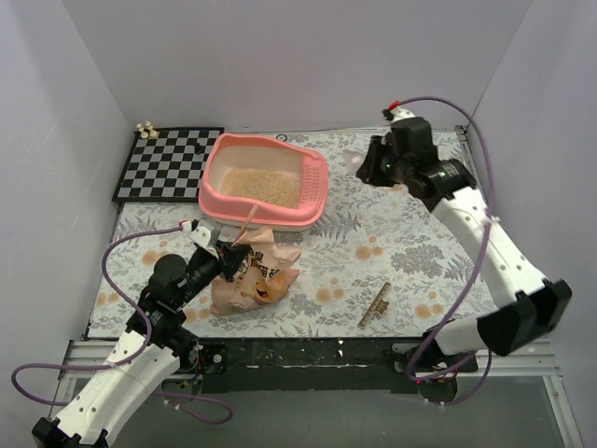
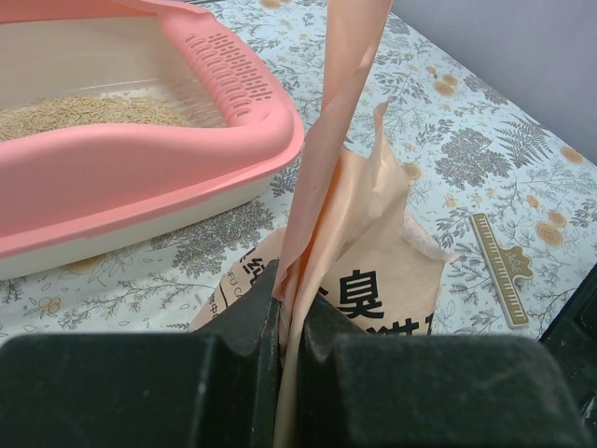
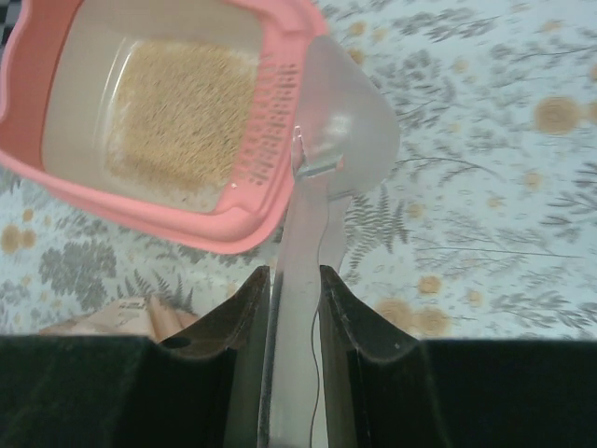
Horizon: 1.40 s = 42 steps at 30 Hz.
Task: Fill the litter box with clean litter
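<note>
The left gripper [image 2: 289,313] is clamped on the bag's [image 2: 373,280] thin flap. The right gripper [image 3: 294,280] is clamped on the scoop [image 3: 345,131] handle, bowl just outside the box [image 1: 224,198]. Litter [image 1: 266,184] thinly covers the box floor. Risk: the flap tears or slips, the bag drops, and granules spill outside.

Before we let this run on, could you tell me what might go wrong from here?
1. The left hand pinches only a thin fold of the bag, which lies beside the litter box; it could tear or slip when lifted, spilling whatever is left inside.
2. The right hand holds the scoop by its slim handle, its bowl close to the box's grille end; it might twist in the grip or knock the rim.
</note>
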Tool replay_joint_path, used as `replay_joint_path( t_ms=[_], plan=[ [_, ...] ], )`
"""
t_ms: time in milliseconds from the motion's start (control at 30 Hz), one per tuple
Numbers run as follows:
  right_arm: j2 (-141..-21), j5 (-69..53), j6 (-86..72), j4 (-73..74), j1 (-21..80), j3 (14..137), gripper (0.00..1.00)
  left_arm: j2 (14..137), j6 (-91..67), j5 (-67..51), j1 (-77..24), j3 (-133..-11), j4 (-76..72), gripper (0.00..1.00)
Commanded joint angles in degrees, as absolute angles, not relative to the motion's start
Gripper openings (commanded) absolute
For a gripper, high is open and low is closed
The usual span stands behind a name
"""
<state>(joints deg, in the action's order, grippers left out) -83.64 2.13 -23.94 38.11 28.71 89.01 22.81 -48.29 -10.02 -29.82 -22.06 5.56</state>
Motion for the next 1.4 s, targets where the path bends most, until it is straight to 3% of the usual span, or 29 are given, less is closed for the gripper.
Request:
replay_joint_path(
  t_ms=[0, 333, 733, 967, 1367],
  plan=[
    [-74.19, 13.00, -22.06, 32.44, 24.53, 80.44, 0.01, 22.85, -49.74, -9.93, -29.80, -22.06, 0.97, 0.00],
    [-65.31, 14.32, -21.18, 13.03, 14.16, 60.66, 0.01, 21.45, -49.48, -9.58, -29.79, -21.88, 0.62, 0.00],
    [-66.17, 5.81, -30.58, -26.42, 3.43, 36.57, 0.01, 21.00, -48.78, -10.19, -29.79, -21.88, 0.35, 0.00],
    [-74.86, 3.08, -30.67, -36.29, 1.76, 36.91, 0.01, 20.92, -48.52, -9.84, -29.88, -21.71, 0.35, 0.00],
    [-88.67, 0.88, -35.15, -38.49, -1.04, 41.40, 0.01, 22.50, -47.81, -10.63, -29.79, -21.88, 0.44, 0.00]
  ],
)
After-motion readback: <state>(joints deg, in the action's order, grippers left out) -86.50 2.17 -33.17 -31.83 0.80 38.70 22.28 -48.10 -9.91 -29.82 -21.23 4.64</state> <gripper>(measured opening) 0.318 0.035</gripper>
